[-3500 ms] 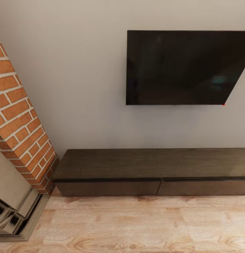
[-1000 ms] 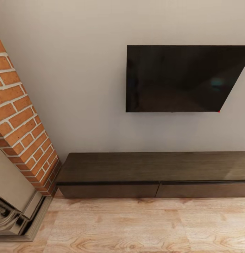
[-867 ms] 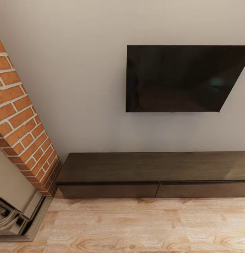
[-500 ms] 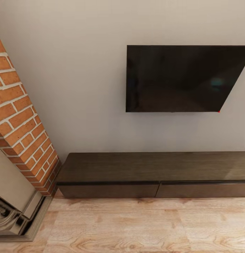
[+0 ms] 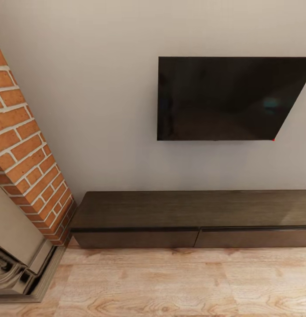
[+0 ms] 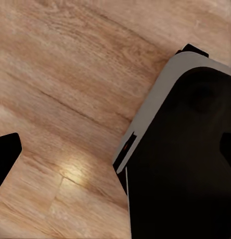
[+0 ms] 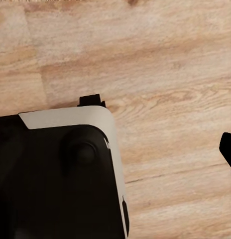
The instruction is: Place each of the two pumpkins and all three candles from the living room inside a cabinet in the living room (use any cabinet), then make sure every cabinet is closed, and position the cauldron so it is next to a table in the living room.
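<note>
The long, low dark brown cabinet (image 5: 188,209) stands against the grey wall, across a strip of wooden floor from me. Its two wide drawer fronts, the left one (image 5: 135,239) and the right one (image 5: 254,237), sit flush and shut, and its top is bare. The pumpkins, candles, cauldron and table are out of view. My left gripper (image 6: 115,154) hangs open over the floor with nothing between its fingertips (image 6: 6,157). In the right wrist view my right gripper (image 7: 115,149) is open too, with one fingertip (image 7: 228,148) at the frame's edge.
A black TV (image 5: 227,99) hangs on the wall above the cabinet. A brick fireplace column (image 5: 25,149) with a metal surround (image 5: 16,264) stands at the left. Light wooden floor (image 5: 170,281) lies before the cabinet. My own black and white base (image 6: 185,159) (image 7: 60,174) is under both grippers.
Compared with 3.5 s ago the whole picture sits lower, so the camera has moved. Over the last second nothing has visibly changed.
</note>
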Available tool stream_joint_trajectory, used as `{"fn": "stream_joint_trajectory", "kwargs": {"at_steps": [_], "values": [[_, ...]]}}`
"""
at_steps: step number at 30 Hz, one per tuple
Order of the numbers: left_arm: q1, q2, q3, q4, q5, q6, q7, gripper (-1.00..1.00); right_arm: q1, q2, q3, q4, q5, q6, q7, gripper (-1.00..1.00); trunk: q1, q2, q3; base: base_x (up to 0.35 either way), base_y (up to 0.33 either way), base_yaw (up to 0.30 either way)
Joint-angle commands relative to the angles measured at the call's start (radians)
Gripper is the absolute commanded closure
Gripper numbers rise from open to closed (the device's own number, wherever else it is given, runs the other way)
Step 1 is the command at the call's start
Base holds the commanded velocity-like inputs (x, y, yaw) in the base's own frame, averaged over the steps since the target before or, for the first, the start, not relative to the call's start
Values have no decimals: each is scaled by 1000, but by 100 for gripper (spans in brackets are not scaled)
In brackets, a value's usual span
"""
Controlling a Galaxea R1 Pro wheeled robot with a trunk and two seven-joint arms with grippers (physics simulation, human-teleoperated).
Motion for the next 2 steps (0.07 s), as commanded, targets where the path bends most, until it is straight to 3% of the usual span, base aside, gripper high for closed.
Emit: {"fn": "stream_joint_trajectory", "kwargs": {"at_steps": [1, 2], "values": [[0, 0, -8, -1, 5, -3, 5, -100, -1, 0, 8, 3, -7, -4, 1, -100, 0, -1, -1, 0, 0, 0], [0, -1, -7, -1, 5, -5, 5, -100, -1, 0, 8, 3, -7, -4, 2, -100, 0, -1, -1, 0, 0, 0]]}}
